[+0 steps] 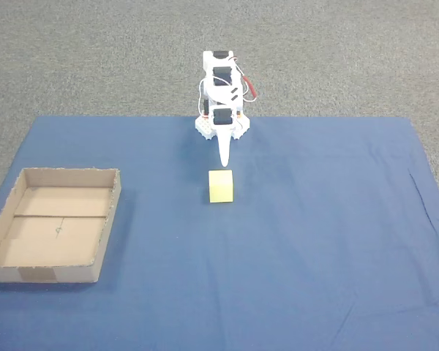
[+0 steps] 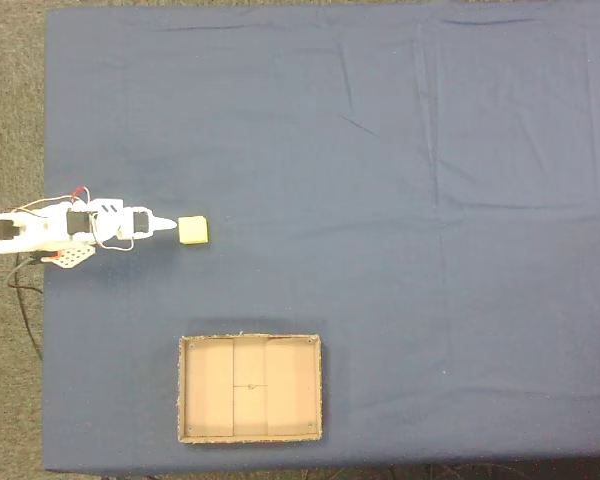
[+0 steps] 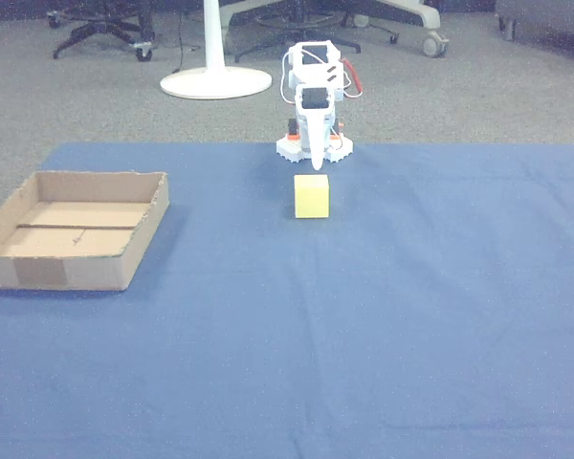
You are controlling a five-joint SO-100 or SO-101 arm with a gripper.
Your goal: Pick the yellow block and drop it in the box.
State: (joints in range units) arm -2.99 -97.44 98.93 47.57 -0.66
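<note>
While a blue cloth [image 1: 314, 241] is lying flat across the grey carpet [image 1: 73, 51], it is carrying everything else in both fixed views and in the other view. In a fixed view [image 2: 430, 200] faint creases are running through the cloth.

Next in size, the box [image 1: 102, 241] is sitting at about eight o'clock from the centre of a fixed view, close to the cloth's edge. Its low brown walls are standing up around a floor crossed by a dark seam, and a brown tape patch is showing on its near wall. In a fixed view from above the box [image 2: 185, 390] is lying at about six o'clock, and in the other view the box [image 3: 143, 229] is resting at nine o'clock.

The white arm [image 1: 221, 88] is crouching folded at twelve o'clock at the far edge of the cloth, with red wires looping beside it. Its gripper [image 1: 224, 157] is pointing toward the yellow block, its tip just short of the block and apart from it; the fingers are appearing pressed together into one thin point.

The yellow block [image 1: 221, 186] is resting on the cloth near the centre, well apart from the box. From above, the block [image 2: 192, 230] is sitting at nine o'clock, just beyond the gripper [image 2: 170, 226].
</note>
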